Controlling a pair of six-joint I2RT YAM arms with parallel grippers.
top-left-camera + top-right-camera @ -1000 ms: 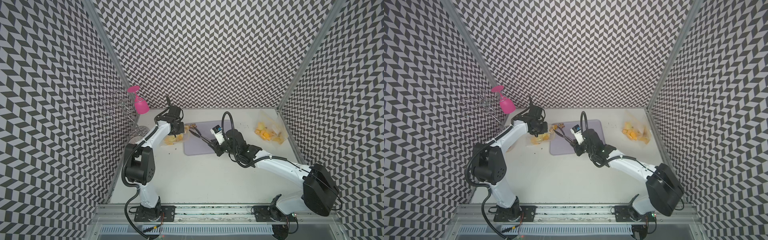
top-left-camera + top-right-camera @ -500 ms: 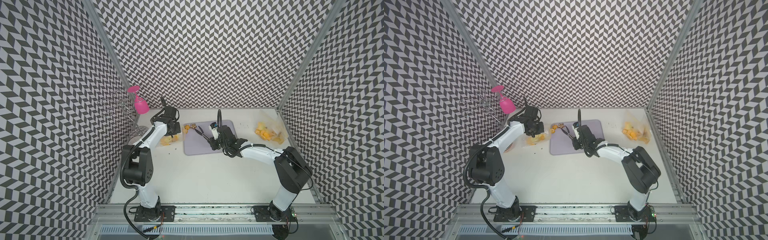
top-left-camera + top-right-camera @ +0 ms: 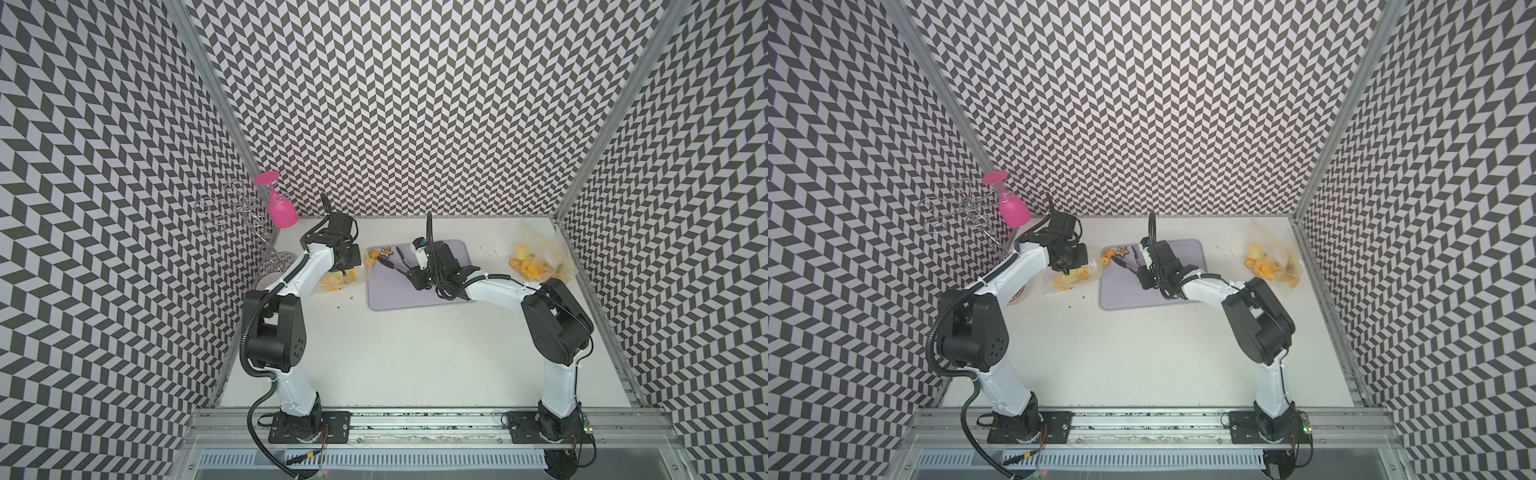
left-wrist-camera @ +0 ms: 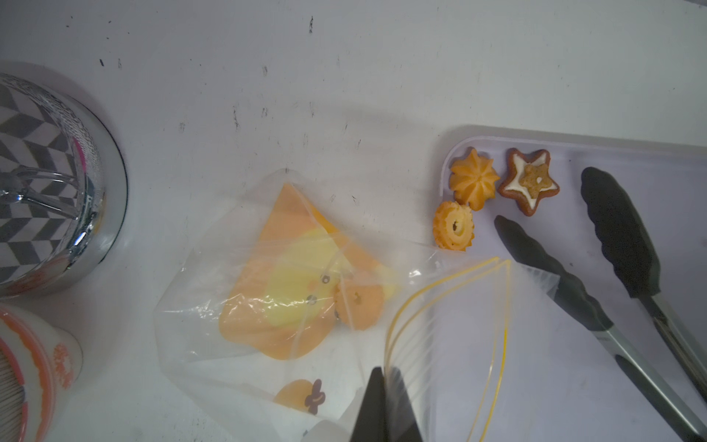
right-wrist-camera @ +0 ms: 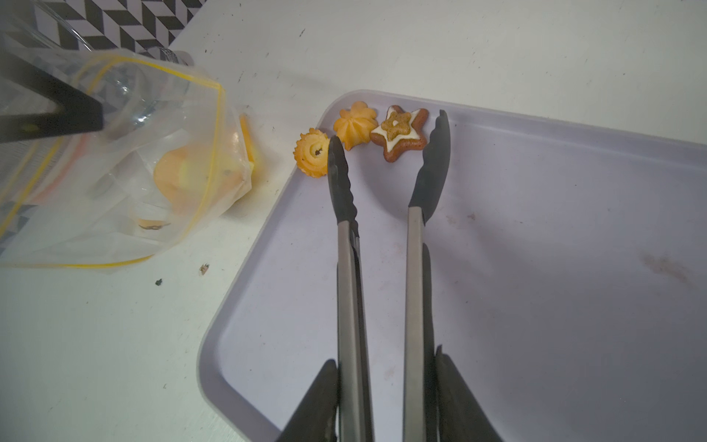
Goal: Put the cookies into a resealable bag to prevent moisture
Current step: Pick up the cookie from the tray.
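Note:
Three cookies lie at the lilac tray's [image 5: 535, 268] far-left corner: an orange swirl [image 5: 355, 128], a brown star [image 5: 399, 132] and a ring cookie [image 5: 310, 153] tilted on the rim. My right gripper [image 5: 384, 367] is shut on the metal tongs [image 5: 346, 268]. Their black tips stand apart around the swirl and the star, one tip beside the ring. My left gripper [image 4: 384, 373] is shut on the yellow-lined rim of the clear resealable bag [image 4: 267, 306], holding its mouth open toward the tray. Orange-yellow shapes show through the bag. In both top views the bag [image 3: 338, 280] lies left of the tray [image 3: 1142, 295].
A chrome rack base [image 4: 57, 183] and a white-and-orange cup [image 4: 30, 375] stand left of the bag. A pink glass [image 3: 280, 208] hangs upside down on the wire rack [image 3: 232, 208]. Another clear bag [image 3: 536, 262] with yellow contents lies at the back right.
The right arm has folded at its elbow and carried the tongs to the tray's far-left corner, and their tips now stand wider apart. The left gripper still pinches the bag and has shifted slightly.

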